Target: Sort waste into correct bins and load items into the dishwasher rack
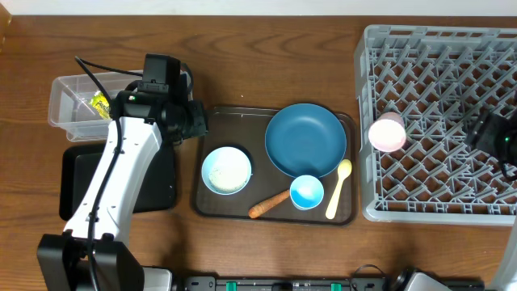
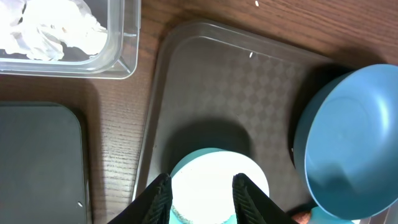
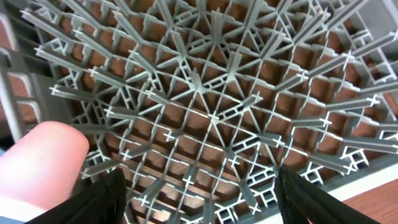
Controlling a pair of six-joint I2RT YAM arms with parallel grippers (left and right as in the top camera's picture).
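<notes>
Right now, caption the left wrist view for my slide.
Open left gripper framing pale-blue bowl on brown tray; dark-blue plate at right, clear tub upper left.

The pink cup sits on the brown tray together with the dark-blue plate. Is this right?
Not quite. The overhead view shows the pink cup inside the grey rack, by its left wall. The dark-blue plate is on the brown tray, as you wrote.

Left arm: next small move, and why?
Probably lower the left gripper to the pale-blue bowl and close on its rim. Its jaws are open and hang over the back left corner of the brown tray, near the bowl, apparently not touching it, and the bowl is not yet in the dishwasher rack.
</notes>
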